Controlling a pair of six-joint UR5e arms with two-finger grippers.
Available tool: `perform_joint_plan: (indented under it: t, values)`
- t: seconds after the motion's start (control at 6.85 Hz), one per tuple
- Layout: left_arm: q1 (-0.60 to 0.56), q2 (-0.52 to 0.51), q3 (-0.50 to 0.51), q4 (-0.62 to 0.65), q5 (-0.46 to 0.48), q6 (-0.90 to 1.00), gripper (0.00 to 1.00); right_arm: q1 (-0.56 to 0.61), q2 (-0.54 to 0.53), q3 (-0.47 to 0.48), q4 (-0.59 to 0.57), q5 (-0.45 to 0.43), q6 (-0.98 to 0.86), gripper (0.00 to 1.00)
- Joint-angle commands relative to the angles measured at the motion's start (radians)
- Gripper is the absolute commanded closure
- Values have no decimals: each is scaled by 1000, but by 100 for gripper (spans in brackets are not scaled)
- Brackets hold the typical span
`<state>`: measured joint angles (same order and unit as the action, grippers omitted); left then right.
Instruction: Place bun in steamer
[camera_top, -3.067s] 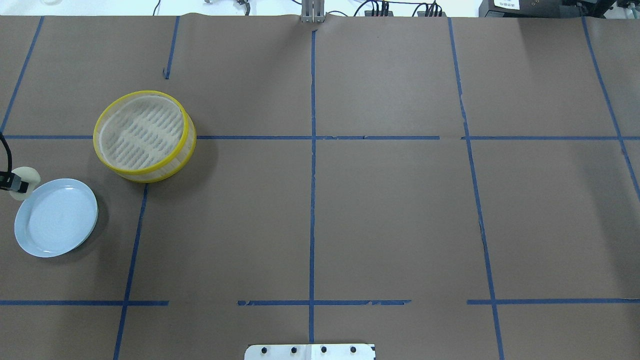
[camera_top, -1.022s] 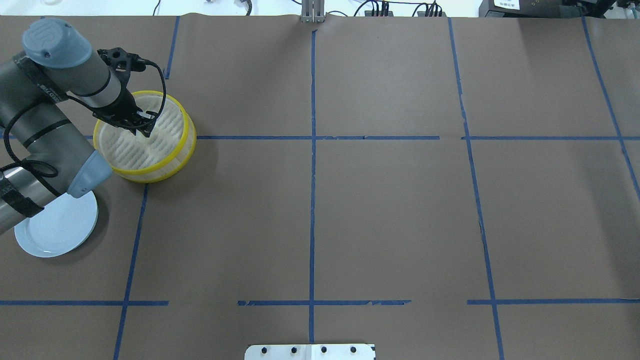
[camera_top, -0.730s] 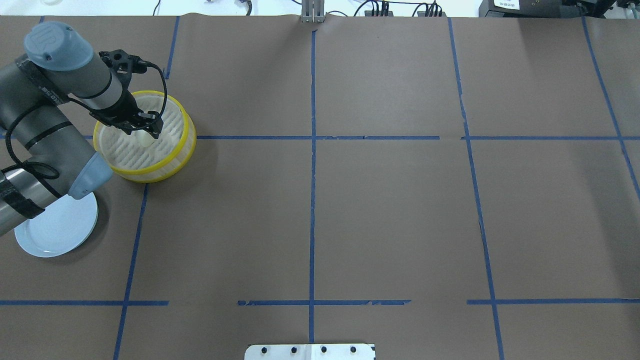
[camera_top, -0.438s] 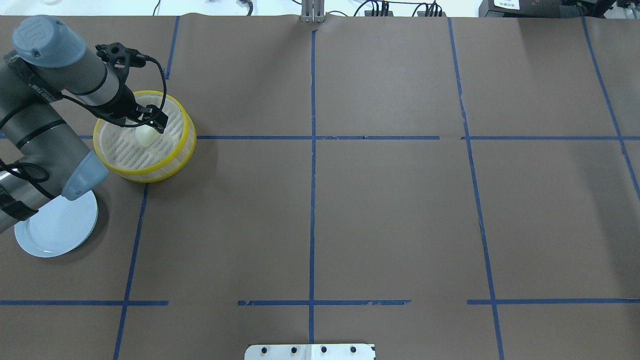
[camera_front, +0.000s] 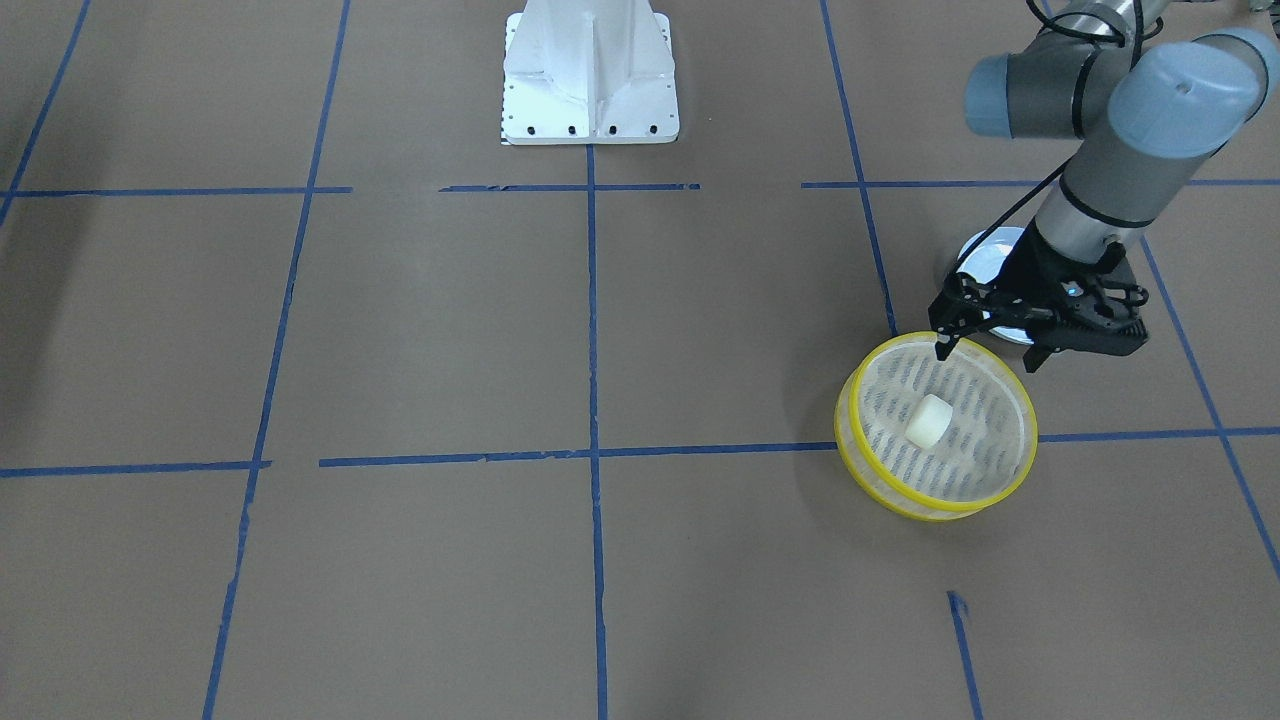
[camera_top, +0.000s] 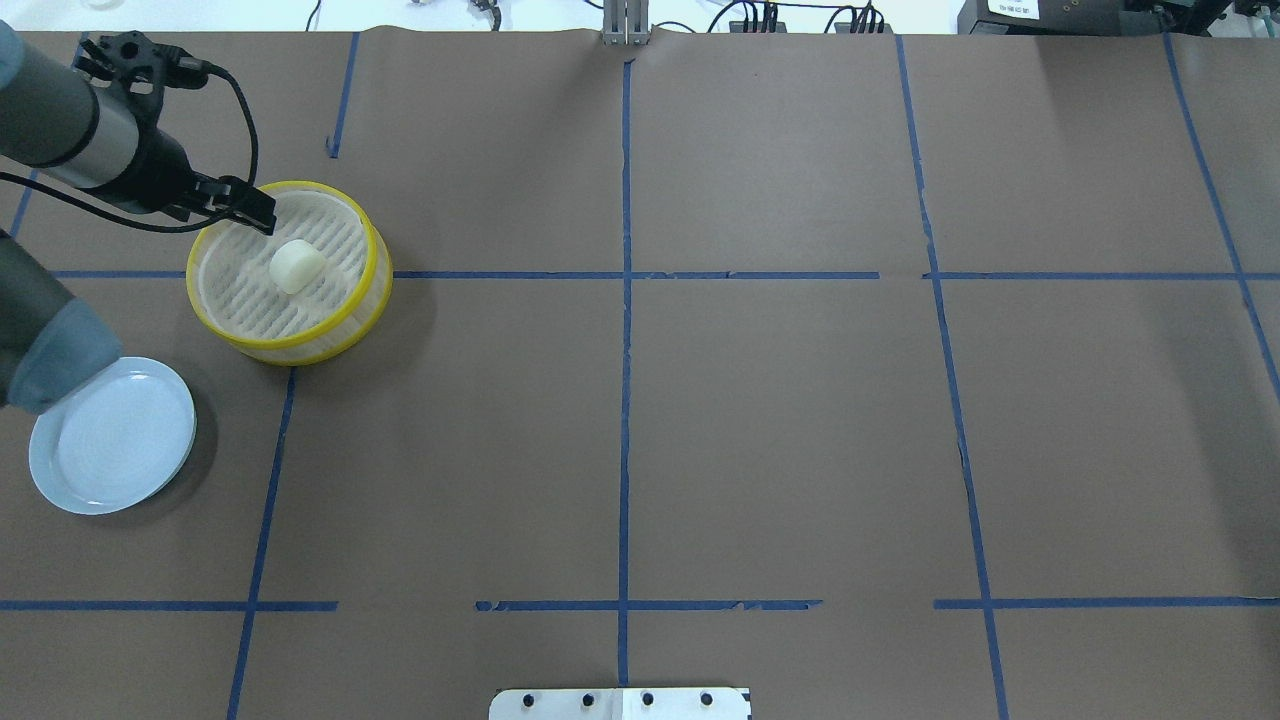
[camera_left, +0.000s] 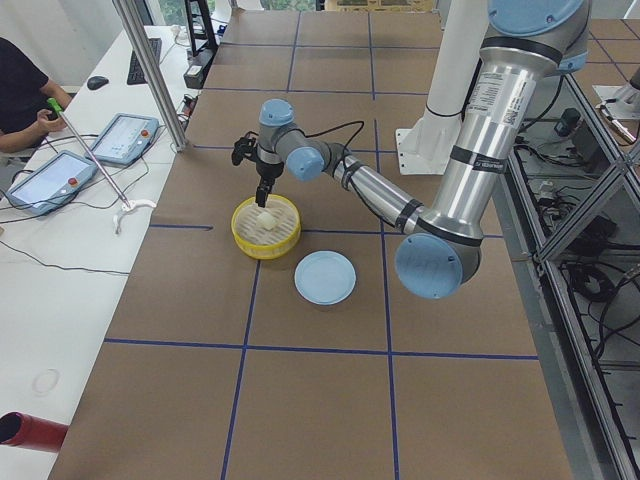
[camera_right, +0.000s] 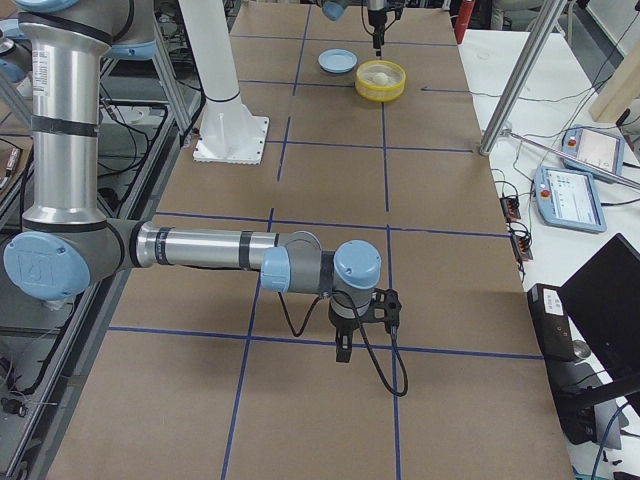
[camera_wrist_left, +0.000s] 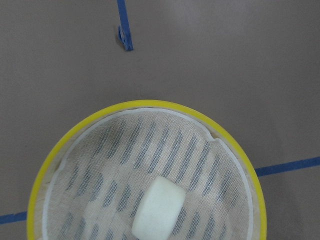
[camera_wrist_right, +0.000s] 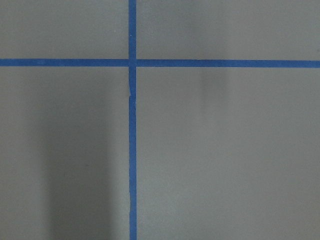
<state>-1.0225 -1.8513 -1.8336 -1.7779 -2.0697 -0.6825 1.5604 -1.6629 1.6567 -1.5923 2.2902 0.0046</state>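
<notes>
The cream-white bun (camera_top: 297, 266) lies loose on the slotted floor of the yellow-rimmed steamer (camera_top: 376, 262), a little off centre. It also shows in the front view (camera_front: 928, 420) and the left wrist view (camera_wrist_left: 159, 213), inside the steamer's rim (camera_front: 940, 512) (camera_wrist_left: 150, 104). My left gripper (camera_front: 985, 352) is open and empty, raised above the steamer's edge on the robot's side. In the overhead view it (camera_top: 240, 205) hangs over the steamer's far-left rim. My right gripper (camera_right: 342, 350) shows only in the exterior right view, far from the steamer, low over the table; I cannot tell whether it is open or shut.
A light blue plate (camera_top: 112, 435) with nothing on it lies left of and nearer than the steamer, partly under my left arm. The white robot base (camera_front: 590, 75) stands at mid-table. Blue tape lines cross the brown table cover. Tablets (camera_left: 120, 135) lie on the operators' side bench.
The left gripper brought the bun from beside the plate into the steamer, opened, let it go and drew back up and to the left. The bun now lies free in the steamer.
</notes>
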Motion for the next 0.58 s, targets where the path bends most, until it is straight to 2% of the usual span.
perform_joint_plan:
  t: [0.0,0.15,0.29,0.44]
  values:
    - [-172,102,-49,15,-45,242,0,1,0,0,0,0,0,0]
    - [-279,116,-49,111,-149,377,0,0,0,0,0,0,0,0]
    - [-353,186,-32,138,-161,555,0,1,0,0,0,0,0,0]
    - [-452,249,35,140,-177,712,0,1,0,0,0,0,0,0]
